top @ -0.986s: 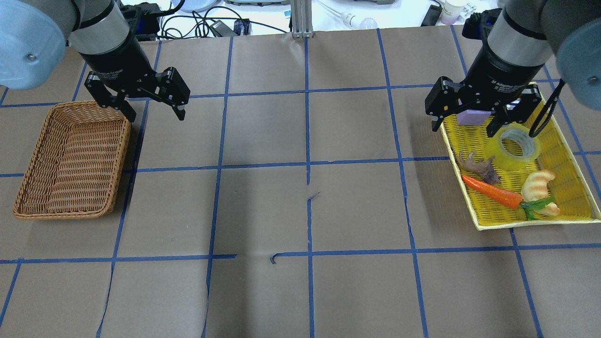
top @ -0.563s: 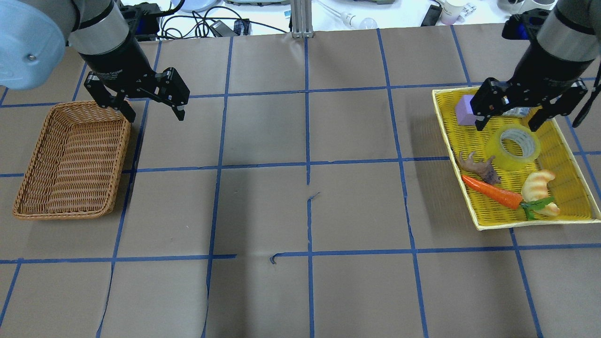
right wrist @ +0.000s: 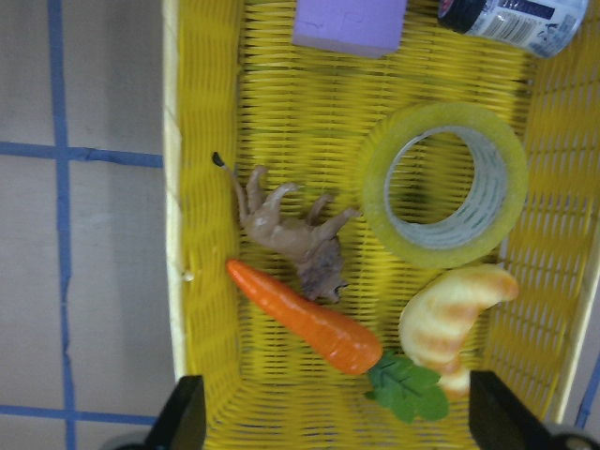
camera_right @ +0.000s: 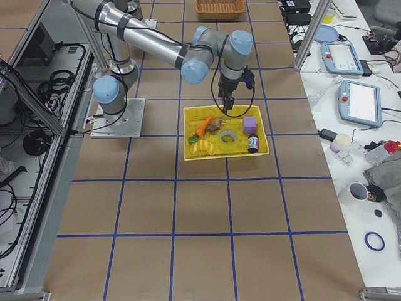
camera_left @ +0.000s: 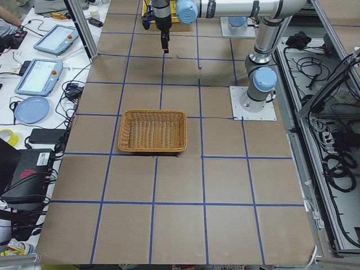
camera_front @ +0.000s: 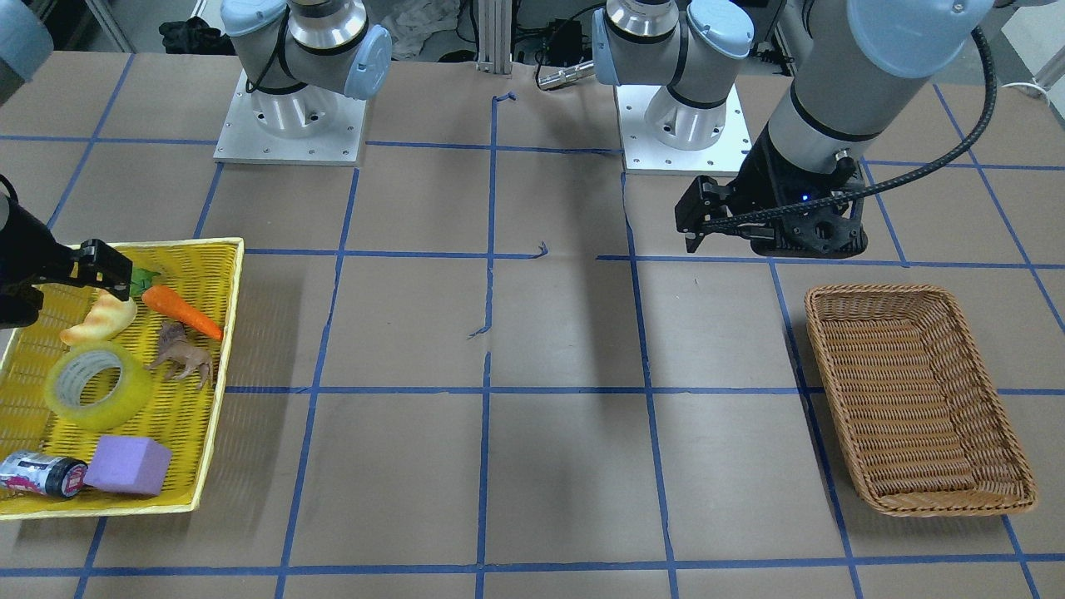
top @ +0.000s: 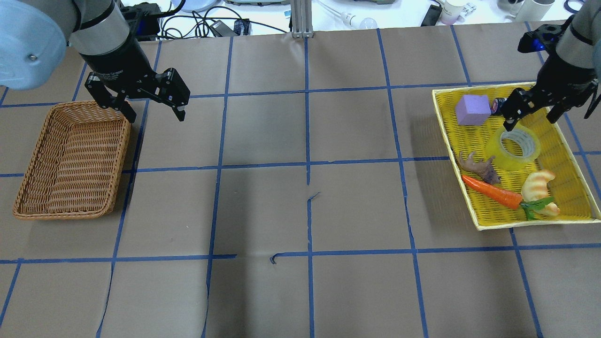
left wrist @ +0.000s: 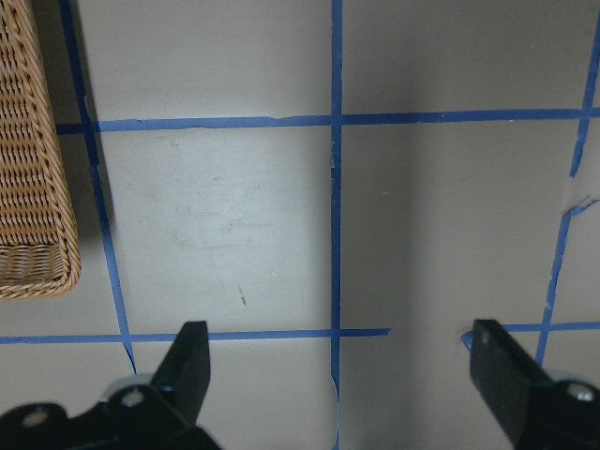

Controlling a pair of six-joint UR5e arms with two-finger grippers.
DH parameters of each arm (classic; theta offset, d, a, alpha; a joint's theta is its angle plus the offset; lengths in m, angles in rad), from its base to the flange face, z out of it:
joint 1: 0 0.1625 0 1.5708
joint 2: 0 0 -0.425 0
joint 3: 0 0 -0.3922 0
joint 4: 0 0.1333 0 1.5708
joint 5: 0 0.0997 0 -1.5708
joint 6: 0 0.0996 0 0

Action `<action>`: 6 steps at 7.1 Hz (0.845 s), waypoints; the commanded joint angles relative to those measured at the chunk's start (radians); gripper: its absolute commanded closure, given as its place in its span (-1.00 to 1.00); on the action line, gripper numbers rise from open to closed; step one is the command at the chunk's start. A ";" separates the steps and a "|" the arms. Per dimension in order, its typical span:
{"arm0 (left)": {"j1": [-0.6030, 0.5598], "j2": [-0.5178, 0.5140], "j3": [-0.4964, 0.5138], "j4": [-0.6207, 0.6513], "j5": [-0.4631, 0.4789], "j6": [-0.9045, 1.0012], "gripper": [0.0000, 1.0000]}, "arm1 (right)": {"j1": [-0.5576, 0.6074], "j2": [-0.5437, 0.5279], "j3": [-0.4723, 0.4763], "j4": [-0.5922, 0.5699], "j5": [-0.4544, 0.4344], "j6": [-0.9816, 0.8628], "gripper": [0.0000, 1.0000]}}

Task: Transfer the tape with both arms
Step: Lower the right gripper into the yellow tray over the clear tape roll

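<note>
The yellow tape roll (top: 512, 148) lies flat in the yellow tray (top: 443, 117), hole up. It also shows in the right wrist view (right wrist: 445, 183) and the front view (camera_front: 98, 385). My right gripper (top: 530, 119) is open and empty, hovering over the tray's far side just beyond the roll and apart from it. Its fingertips (right wrist: 187, 412) frame the tray from above. My left gripper (top: 155, 112) is open and empty above bare table, beside the far right corner of the wicker basket (top: 119, 169). The left wrist view shows its spread fingertips (left wrist: 192, 356).
The tray also holds a purple block (top: 473, 110), a small dark bottle (top: 496, 105), a brown toy animal (top: 479, 166), a carrot (top: 493, 191) and a croissant (top: 539, 184). The brown paper table has a blue tape grid. Cables and devices lie beyond the far edge.
My right gripper has moved right and away across the tray, uncovering the purple block and the bottle. It stays open. The left arm and the tape have not moved.
</note>
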 commanded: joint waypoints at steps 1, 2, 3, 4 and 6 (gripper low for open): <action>0.000 -0.002 -0.002 0.000 0.000 0.002 -1.00 | -0.042 0.059 0.148 -0.289 0.002 -0.142 -1.00; 0.000 -0.002 -0.002 0.000 0.000 0.002 -1.00 | -0.042 0.066 0.203 -0.350 0.005 -0.136 -1.00; 0.000 -0.004 -0.002 0.000 0.001 0.002 -1.00 | -0.042 0.079 0.213 -0.352 0.024 -0.133 -0.92; 0.000 -0.005 -0.001 0.002 0.001 0.002 -1.00 | -0.042 0.102 0.216 -0.357 0.031 -0.133 -0.86; 0.000 -0.005 -0.001 0.002 0.001 0.003 -1.00 | -0.042 0.125 0.211 -0.396 0.031 -0.133 -0.80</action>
